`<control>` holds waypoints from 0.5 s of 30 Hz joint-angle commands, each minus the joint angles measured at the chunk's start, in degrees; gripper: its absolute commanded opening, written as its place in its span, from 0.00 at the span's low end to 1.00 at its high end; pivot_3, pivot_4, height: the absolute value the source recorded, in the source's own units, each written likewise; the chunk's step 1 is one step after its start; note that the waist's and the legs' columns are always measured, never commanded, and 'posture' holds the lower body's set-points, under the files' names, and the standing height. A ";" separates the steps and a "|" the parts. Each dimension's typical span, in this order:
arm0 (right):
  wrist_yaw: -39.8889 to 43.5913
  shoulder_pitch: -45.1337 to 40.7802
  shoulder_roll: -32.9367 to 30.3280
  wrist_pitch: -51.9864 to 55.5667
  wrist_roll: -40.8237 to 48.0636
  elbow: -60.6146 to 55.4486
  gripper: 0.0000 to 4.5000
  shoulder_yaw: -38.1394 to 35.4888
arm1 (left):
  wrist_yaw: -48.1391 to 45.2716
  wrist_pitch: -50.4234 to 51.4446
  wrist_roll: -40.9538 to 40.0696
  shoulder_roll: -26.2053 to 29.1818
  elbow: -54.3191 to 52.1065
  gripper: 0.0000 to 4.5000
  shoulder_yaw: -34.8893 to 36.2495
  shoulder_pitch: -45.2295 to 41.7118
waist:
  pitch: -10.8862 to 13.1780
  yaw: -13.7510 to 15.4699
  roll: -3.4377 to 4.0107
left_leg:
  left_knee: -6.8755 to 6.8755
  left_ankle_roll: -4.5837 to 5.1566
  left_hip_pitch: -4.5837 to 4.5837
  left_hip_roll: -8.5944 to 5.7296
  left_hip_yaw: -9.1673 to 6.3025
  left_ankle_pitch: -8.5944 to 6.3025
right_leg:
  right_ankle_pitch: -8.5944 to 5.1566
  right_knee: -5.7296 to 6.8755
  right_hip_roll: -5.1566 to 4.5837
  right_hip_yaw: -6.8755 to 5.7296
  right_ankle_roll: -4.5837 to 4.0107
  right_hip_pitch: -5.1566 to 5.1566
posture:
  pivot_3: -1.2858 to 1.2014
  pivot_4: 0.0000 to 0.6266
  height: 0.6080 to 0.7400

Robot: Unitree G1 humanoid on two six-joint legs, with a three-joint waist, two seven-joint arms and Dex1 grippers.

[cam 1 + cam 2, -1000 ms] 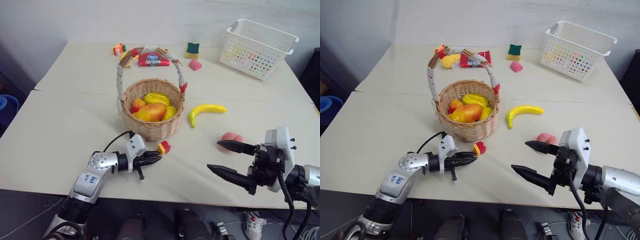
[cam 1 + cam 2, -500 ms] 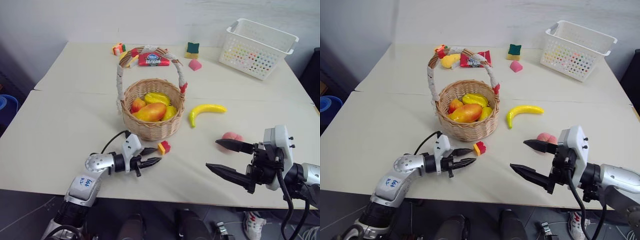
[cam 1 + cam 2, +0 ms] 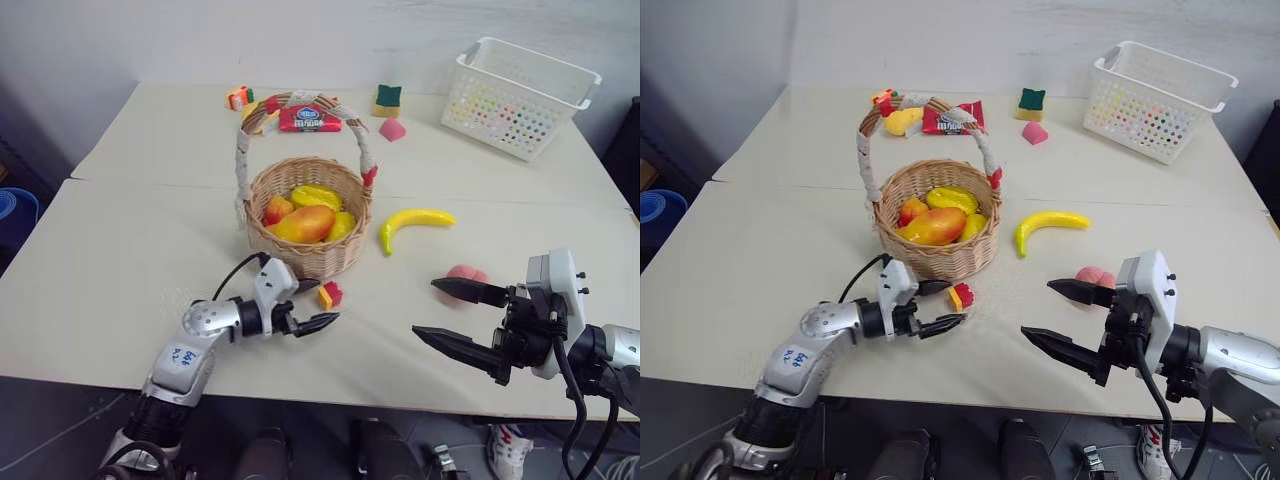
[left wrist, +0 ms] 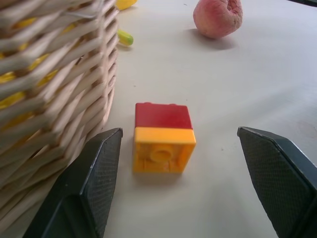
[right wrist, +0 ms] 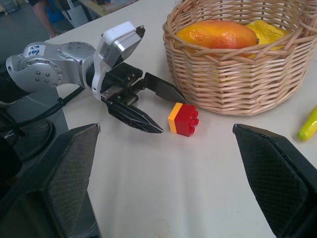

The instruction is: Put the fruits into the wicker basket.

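Change: left gripper [image 3: 312, 305], clenched a second ago, now stands with its fingers spread, nothing between them, low and left of centre in the left eye view.
Aim: its fingers frame the small red-and-yellow block [image 4: 162, 137], one on each side without touching; the block lies just beside the wicker basket [image 3: 308, 228].
Meaning: the block is no fruit, but closing here would likely serve the task.
Basket: centre of the frame, holding mango and yellow-green pieces [image 3: 305, 214].
Still out: banana [image 3: 413, 222] right of the basket; peach [image 3: 462, 276] in the lower right, just behind the right gripper [image 3: 460, 318].
Right gripper: released and wide, empty, as before.
Against earlier frame: left arm has edged toward the block; fruits and basket unchanged.
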 commanded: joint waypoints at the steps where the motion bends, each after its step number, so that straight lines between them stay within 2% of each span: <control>1: -0.13 -0.14 0.04 -1.37 -0.01 -0.94 1.00 -1.17 | 1.58 -0.45 1.34 -1.73 1.99 0.87 -1.30 -2.13 | 0.00 -0.01 0.00 | 0.01 0.01 0.00 0.00 0.00 0.00 | 0.00 0.01 0.01 0.00 0.00 0.00 | 0.52 0.24 1.00; 8: -1.00 0.89 0.26 -1.43 0.35 -2.14 1.00 -1.52 | 0.83 -1.84 3.56 -3.14 5.57 0.87 -3.93 -4.99 | 0.00 -0.03 0.00 | 0.01 0.00 0.00 0.00 0.01 0.01 | 0.01 0.01 0.04 0.01 0.01 0.00 | 0.52 0.24 1.00; 15: -1.13 0.48 0.10 -1.50 0.43 -1.74 1.00 -1.58 | -0.56 -1.97 3.27 0.13 3.87 0.41 -2.31 -3.59 | 0.00 -0.08 0.00 | 0.01 -0.01 0.01 0.00 0.00 0.02 | 0.01 0.01 0.03 0.01 0.01 0.00 | 0.52 0.24 1.00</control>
